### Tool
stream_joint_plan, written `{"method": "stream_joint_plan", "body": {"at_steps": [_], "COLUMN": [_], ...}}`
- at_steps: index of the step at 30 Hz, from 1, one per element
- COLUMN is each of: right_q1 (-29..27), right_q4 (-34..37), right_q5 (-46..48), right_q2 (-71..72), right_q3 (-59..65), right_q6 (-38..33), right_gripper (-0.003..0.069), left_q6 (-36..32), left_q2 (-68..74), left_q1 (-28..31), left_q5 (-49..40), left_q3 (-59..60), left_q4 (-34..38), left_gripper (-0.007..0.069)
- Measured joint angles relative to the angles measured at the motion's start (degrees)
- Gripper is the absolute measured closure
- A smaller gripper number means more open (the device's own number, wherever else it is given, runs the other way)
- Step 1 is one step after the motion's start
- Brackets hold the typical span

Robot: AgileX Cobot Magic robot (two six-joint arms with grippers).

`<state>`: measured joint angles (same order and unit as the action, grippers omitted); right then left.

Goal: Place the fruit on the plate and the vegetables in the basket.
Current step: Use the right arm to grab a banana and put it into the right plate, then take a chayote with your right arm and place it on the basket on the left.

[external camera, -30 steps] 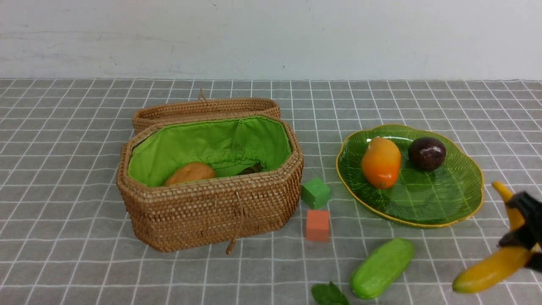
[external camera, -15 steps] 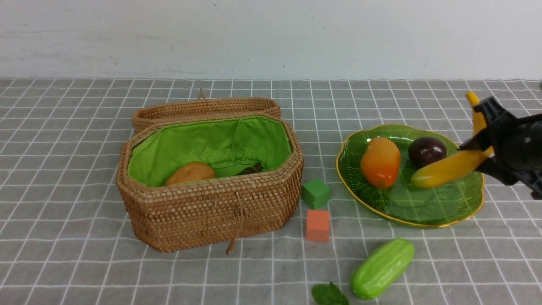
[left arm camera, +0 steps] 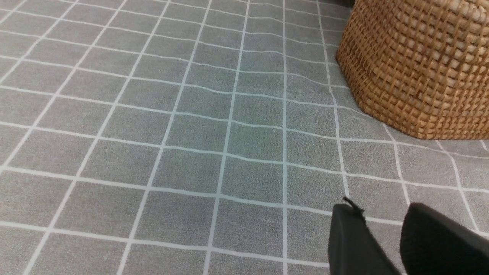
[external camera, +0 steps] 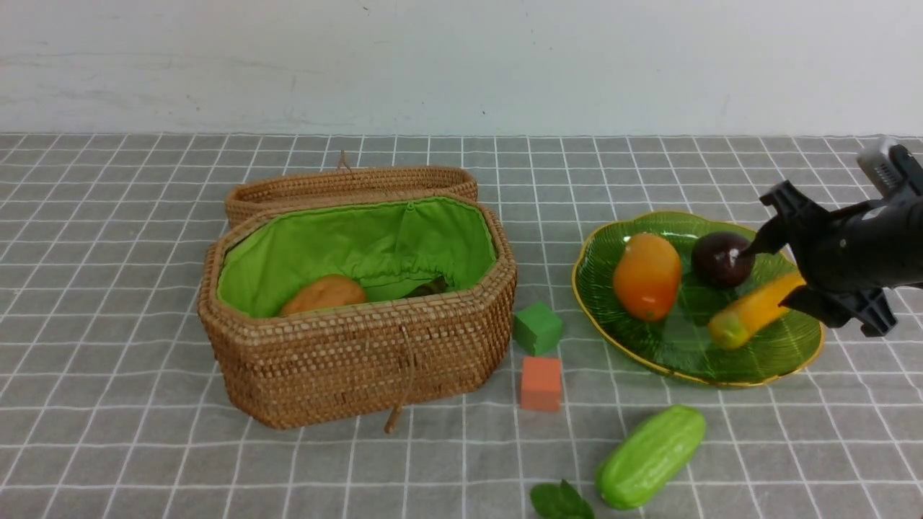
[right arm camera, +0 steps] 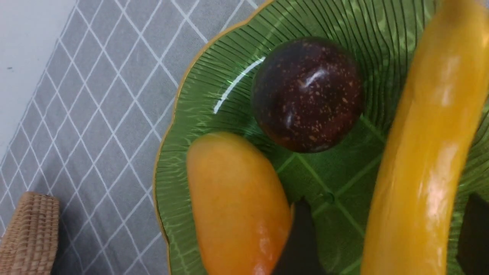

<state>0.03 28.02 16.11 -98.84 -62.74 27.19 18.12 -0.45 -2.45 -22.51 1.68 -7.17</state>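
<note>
No legible text (labels, numbers)

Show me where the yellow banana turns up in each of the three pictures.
Front view: the banana is at the right, over the green plate.
Left wrist view: not in it; the basket shows instead.
Right wrist view: the banana runs lengthwise, large and close.
Shared landmark: the dark purple ball, beside the banana in both.
</note>
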Motion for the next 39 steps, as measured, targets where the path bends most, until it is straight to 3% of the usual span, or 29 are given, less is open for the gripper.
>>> {"method": "stream_joint_plan", "body": {"at_steps": [3,9,12,18,19,24,35,39], "right_q1": [0.0,0.8,2.6,10.5,13.8,19.2,20.1,20.1], "right_q4": [0.0,-0.4,0.2,1.3,1.4,1.6,3.0,1.2], "right_q5": [1.7,12.7,18.2,20.9,19.4,12.2,4.2,4.7], "right_q2": [0.1,5.6,10.1,14.1,13.9,10.6,2.5,1.4], "right_q3": [0.0,0.0,0.7,7.5,10.5,14.6,14.5,14.5], "right_q6": [-0.5,-14.7,-17.0,-12.4,-9.4,-1.3,2.7,-0.8], "right_gripper": [0.0112,0.0109,0.0109,0.0109,0.0109,0.0109,0.0109,0.0179], "left_q6": [0.0,0.0,0.0,0.0,0.0,0.0,0.0,0.0], "left_q2": [0.0,0.0,0.0,0.0,0.0,0.0,0.0,0.0], "left_q1": [0.0,0.0,0.0,0.0,0.0,0.0,0.0,0.0], "left_q5": [0.0,0.0,0.0,0.0,0.0,0.0,0.0,0.0], "left_q3": [0.0,0.0,0.0,0.0,0.0,0.0,0.0,0.0], "left_q4": [0.0,0.0,0.0,0.0,0.0,0.0,0.0,0.0], "left_gripper": [0.0425,0.0425,0.0425,0.0425,0.0425,0.0425,0.0425,0.0419]}}
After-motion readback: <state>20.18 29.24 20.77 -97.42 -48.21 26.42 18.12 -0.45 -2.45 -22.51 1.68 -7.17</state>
